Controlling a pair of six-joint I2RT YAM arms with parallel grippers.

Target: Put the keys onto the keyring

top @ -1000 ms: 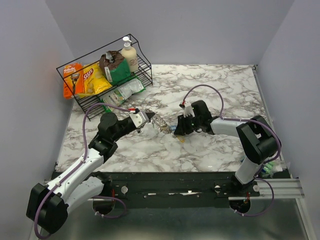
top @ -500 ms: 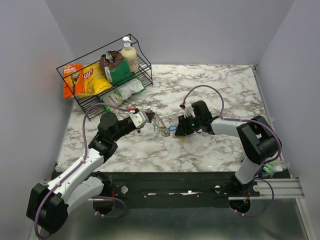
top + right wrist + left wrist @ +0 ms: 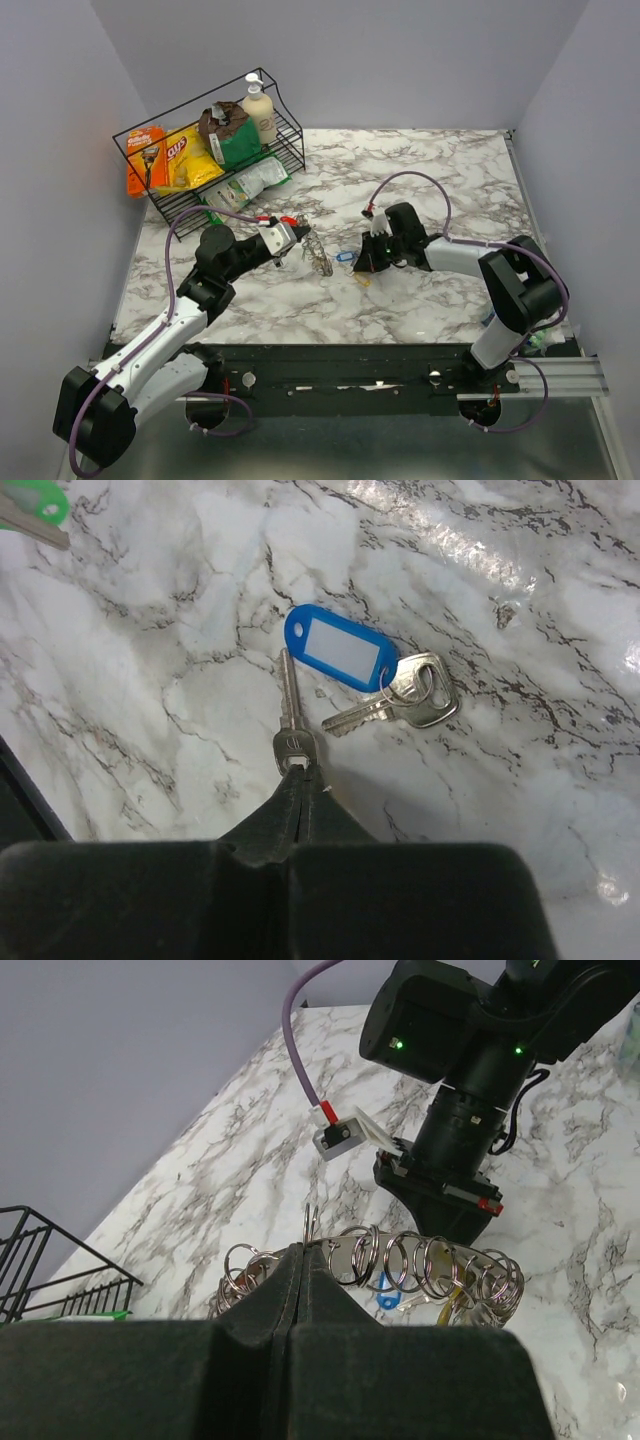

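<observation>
My left gripper (image 3: 291, 236) is shut on the keyring (image 3: 310, 1224), a thin silver wire ring standing up from the closed fingertips (image 3: 285, 1270). A chain of several silver rings (image 3: 430, 1265) hangs from it toward the right; it also shows in the top view (image 3: 319, 256). My right gripper (image 3: 362, 264) is shut on the head of a silver key (image 3: 293, 730), low over the marble. Beside it lie a blue plastic tag (image 3: 340, 658) and a second silver key (image 3: 405, 704) joined by a small ring. The two grippers are a short gap apart.
A black wire basket (image 3: 290, 135) with snack bags and a bottle stands at the back left. A green-headed key (image 3: 30, 505) lies at the right wrist view's top left corner. A yellow piece (image 3: 362, 279) lies by the right gripper. Small green items (image 3: 540, 335) sit at the right edge.
My left gripper has barely moved with the ring chain, and the gap to the right gripper is about the same. The right gripper has shifted slightly right.
</observation>
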